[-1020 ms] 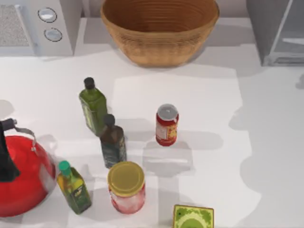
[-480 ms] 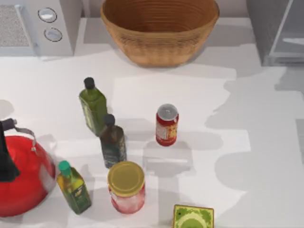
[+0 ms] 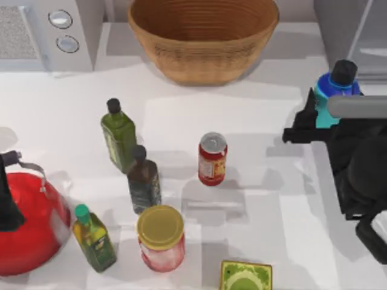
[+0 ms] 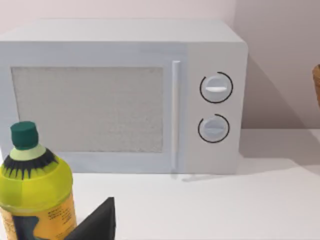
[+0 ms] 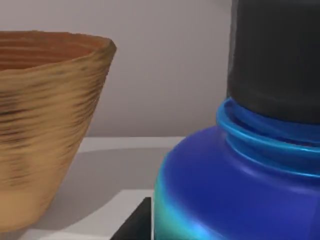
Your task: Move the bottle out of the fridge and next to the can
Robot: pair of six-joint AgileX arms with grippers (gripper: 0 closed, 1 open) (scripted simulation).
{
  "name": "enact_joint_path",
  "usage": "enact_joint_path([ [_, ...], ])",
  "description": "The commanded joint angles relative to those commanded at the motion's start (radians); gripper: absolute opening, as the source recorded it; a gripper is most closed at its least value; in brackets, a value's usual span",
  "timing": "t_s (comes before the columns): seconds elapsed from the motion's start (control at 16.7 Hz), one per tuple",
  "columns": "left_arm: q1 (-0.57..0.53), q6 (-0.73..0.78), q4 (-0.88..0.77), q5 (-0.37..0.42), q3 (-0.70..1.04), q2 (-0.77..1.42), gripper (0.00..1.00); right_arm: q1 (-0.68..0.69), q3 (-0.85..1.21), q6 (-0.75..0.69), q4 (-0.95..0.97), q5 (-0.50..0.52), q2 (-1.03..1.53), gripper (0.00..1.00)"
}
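- Bottle [image 3: 334, 90] stood upright at the top view's right edge, cap uppermost, outside the fridge [image 3: 351, 42], clamped in the right gripper [image 3: 317, 118].
- Can [image 3: 212, 158] sat mid-frame, lower left of the bottle and well apart; the carry likely ran that way.
- Left arm was parked facing the microwave [image 4: 125, 95]; I cannot tell its grip.

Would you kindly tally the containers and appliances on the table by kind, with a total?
Bottles: 5: teal water bottle, held by the right gripper; green oil bottle; dark olive bottle; green-capped oil bottle; yellow bottle with orange label
Cans: 1: red can
Jars: 1: gold-lidded jar
Baskets: 1: wicker basket
Kettles: 1: red kettle
Appliances: 2: microwave, fridge
Total: 11
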Motion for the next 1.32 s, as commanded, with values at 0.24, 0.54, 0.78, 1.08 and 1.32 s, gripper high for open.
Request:
enact_joint_path([
  [0.24,0.000,0.000,0.000,0.000,0.000,0.000,1.00,0.173,-0.078,-0.003,0.082,0.173,0.009,0.00],
  [0.54,0.000,0.000,0.000,0.000,0.000,0.000,1.00,0.196,-0.091,-0.003,0.093,0.196,0.008,0.00],
  [0.78,0.000,0.000,0.000,0.000,0.000,0.000,1.00,0.195,-0.090,-0.002,0.092,0.196,0.008,0.00],
  [1.08,0.000,0.000,0.000,0.000,0.000,0.000,1.00,0.196,-0.091,-0.003,0.093,0.196,0.008,0.15],
  [1.32,0.000,0.000,0.000,0.000,0.000,0.000,1.00,0.196,-0.091,-0.003,0.093,0.196,0.008,0.45],
])
